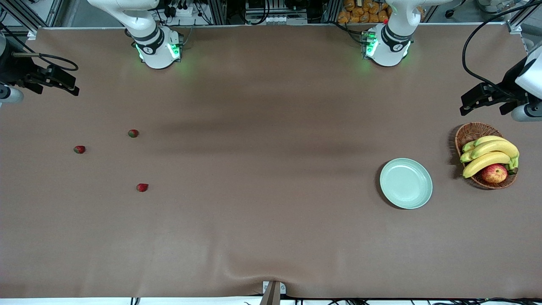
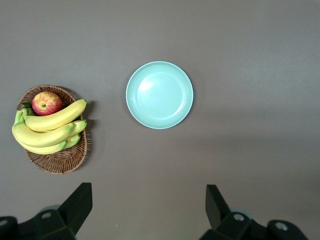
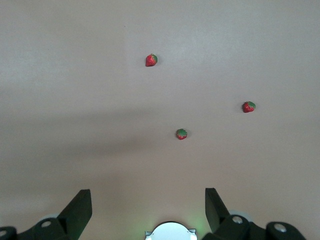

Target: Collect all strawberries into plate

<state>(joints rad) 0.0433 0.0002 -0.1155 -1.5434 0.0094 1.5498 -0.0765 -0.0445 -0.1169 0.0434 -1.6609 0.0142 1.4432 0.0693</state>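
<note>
Strawberries wait untouched: the right end effector (image 1: 63,82), fingers spread wide and empty, hangs over the tabletop's (image 1: 262,169) right-arm end, handy for the three berries (image 1: 133,133) (image 1: 79,149) (image 1: 142,187) scattered nearby. The left end effector (image 1: 482,99), equally wide and empty, hovers by the basket (image 1: 470,131), with the bare plate (image 1: 405,183) just beside it, well apart from the berries.

A brown cloth (image 1: 271,169) covers the whole table, creased at 6 o'clock near a small metal bracket (image 1: 273,290). Soft dark shadow bands cross its middle. Along 12 o'clock stand aluminium frame rails (image 1: 220,10), cables and what may be orange packets (image 1: 362,12). Green light glows on the cloth there.
</note>
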